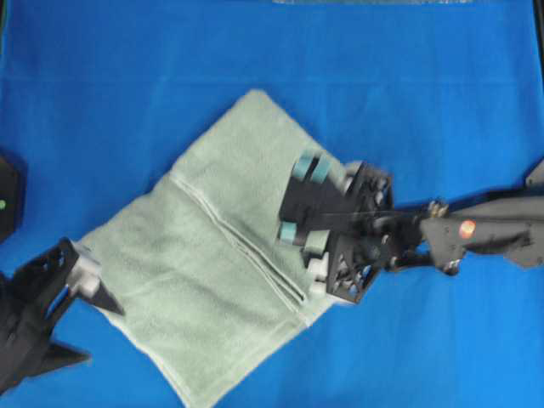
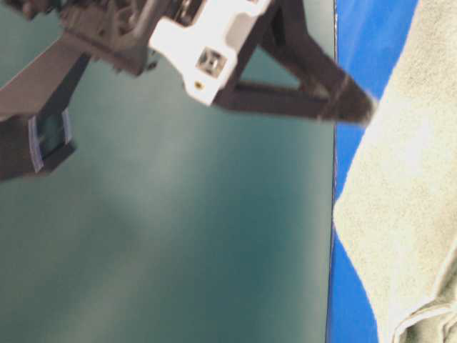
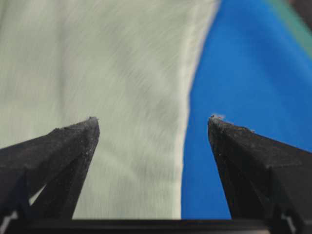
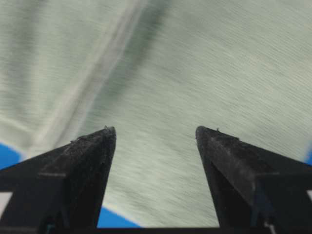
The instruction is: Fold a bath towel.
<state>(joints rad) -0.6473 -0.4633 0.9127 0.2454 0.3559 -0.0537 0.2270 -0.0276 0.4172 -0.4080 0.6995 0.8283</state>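
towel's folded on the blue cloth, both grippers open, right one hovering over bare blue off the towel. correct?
Not quite. The right gripper is over the bath towel, not bare blue cloth; the right wrist view shows it. The left gripper is open too.

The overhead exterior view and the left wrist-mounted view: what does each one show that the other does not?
Only the overhead view shows the whole folded bath towel lying diagonally, the right gripper open above its right part, and the hemmed edges running across its middle. Only the left wrist view shows closely the left gripper with nothing between its open fingers. Both show the towel's edge against the blue cloth surface.
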